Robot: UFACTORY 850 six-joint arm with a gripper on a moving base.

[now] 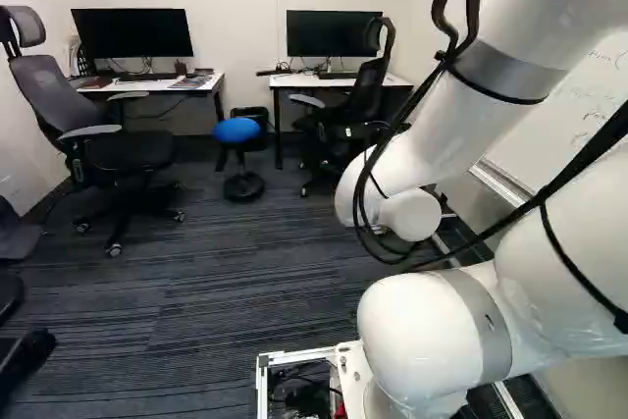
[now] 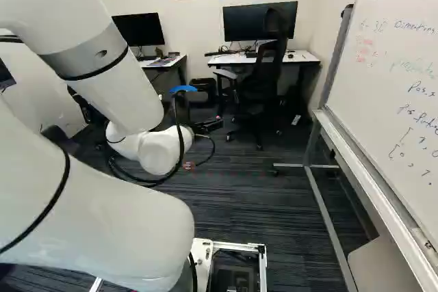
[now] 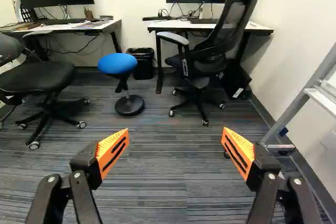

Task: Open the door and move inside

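Observation:
No door or handle shows in any of the three views. My gripper point(image 2: 208, 126) appears in the right base view as a small dark shape just beyond the white wrist, partly hidden by the arm. In the wrist view the gripper point(image 3: 175, 148) stands open, its two orange pads wide apart with only carpet seen between them. Nothing touches either finger.
Ahead stand a blue stool point(image 3: 117, 64), a black office chair point(image 3: 197, 61), desks point(image 3: 210, 25) with monitors and a bin point(image 3: 142, 62). Another chair point(image 1: 123, 149) is at the left of the left base view. A wheeled whiteboard point(image 2: 390, 87) stands close on the arm's right.

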